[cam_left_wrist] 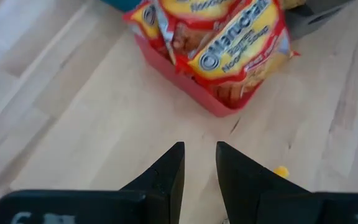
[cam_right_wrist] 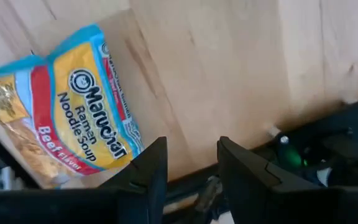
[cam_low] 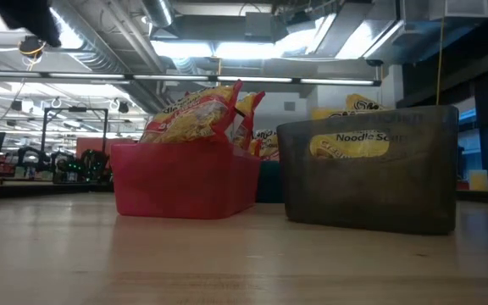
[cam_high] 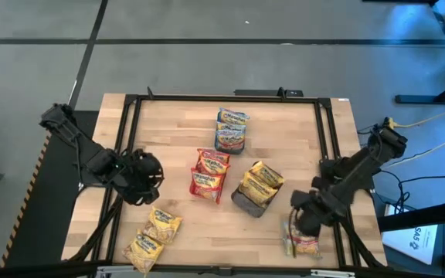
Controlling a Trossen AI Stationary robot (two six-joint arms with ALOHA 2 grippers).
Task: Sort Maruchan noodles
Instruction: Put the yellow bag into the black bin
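High view: right end effector point(cam_high: 304, 225) perhaps hides beef packet point(cam_high: 306, 245).

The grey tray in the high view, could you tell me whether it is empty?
No, the grey tray holds yellow-orange noodle packets stacked inside it.

The left arm enters from the far left of the overhead frame and bends toward the middle, its left claw point(cam_high: 141, 176) at centre left; its own wrist view shows the two dark fingers point(cam_left_wrist: 166, 177) parted by a narrow gap, gripping nothing. The right arm runs diagonally down from the right edge, its right claw point(cam_high: 304, 224) at lower right, fingers point(cam_right_wrist: 148, 174) likewise apart and empty.
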